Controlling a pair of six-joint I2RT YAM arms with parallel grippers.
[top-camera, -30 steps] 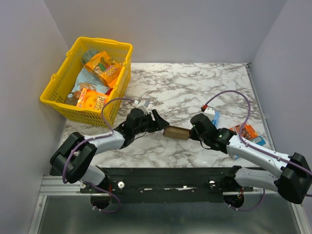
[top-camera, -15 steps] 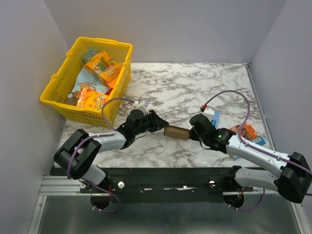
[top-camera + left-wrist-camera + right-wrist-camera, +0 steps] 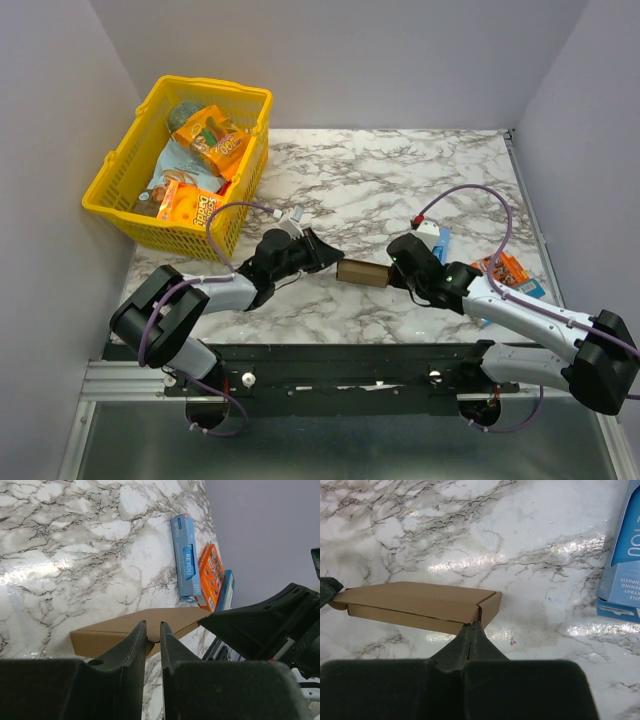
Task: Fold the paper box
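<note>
Cardboard of the paper box (image 3: 362, 272) looks thin and light. It should be stiff across the panels and weak at the creases, and is likely to skate on the glossy marble table (image 3: 400, 180) or dent under a hard pinch. Advised hold: a flap edge at one short end, with the opposite end braced.

Location: held up off the table between the arms.

Left gripper (image 3: 153, 628): jaws a slit apart at the box's left end; a pinch cannot be confirmed.

Right gripper (image 3: 472, 626): clenched shut on the thin cardboard at the box's right corner.

Count: one box, two grippers, one yellow basket (image 3: 165, 235). Loose at the right are one slim blue packet (image 3: 185, 555), a second blue packet (image 3: 226, 590) and one orange packet (image 3: 210, 575).
</note>
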